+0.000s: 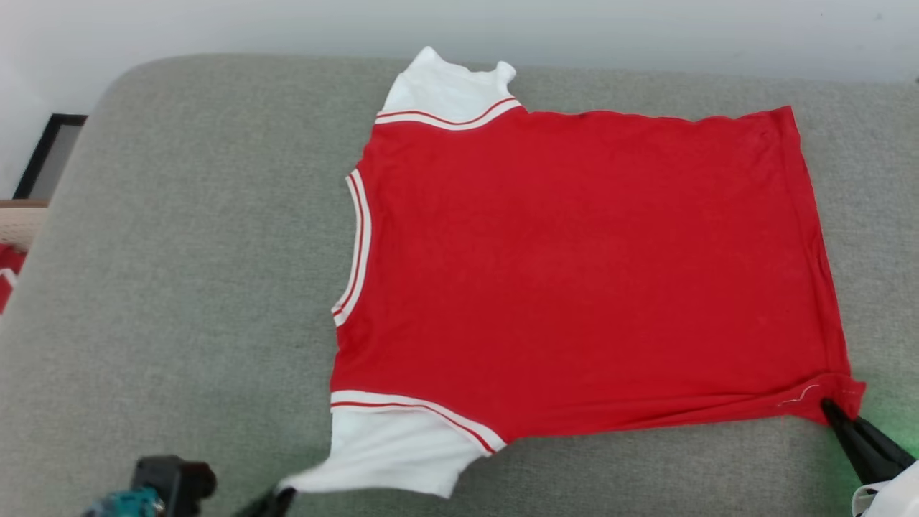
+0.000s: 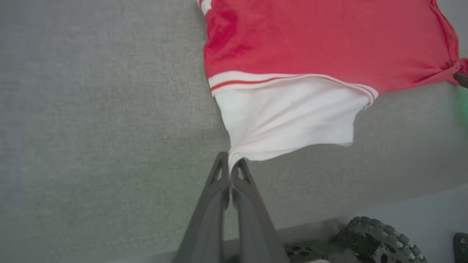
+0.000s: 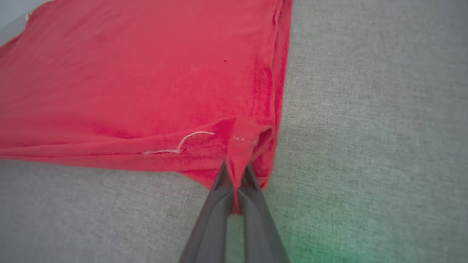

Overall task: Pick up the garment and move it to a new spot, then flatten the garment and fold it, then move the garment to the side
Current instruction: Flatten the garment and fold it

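Note:
The garment (image 1: 574,266), a red jersey with white sleeves and striped trim, lies spread flat on the grey cushion, its plain side up and its neck toward the left. My left gripper (image 2: 230,160) is shut on the corner of the near white sleeve (image 2: 285,120), and its dark tip (image 1: 276,499) sits at the head view's bottom edge. My right gripper (image 3: 234,171) is shut on the near hem corner of the red cloth (image 3: 241,142), bunching it into a small fold. That gripper (image 1: 836,411) sits at the lower right of the head view.
The grey cushion (image 1: 187,301) stretches wide to the left of the jersey and ends at a pale wall behind. At the far left edge sit a dark frame (image 1: 50,154) and a bit of red-and-white cloth (image 1: 7,276). A wheel (image 2: 380,241) lies below the cushion's front edge.

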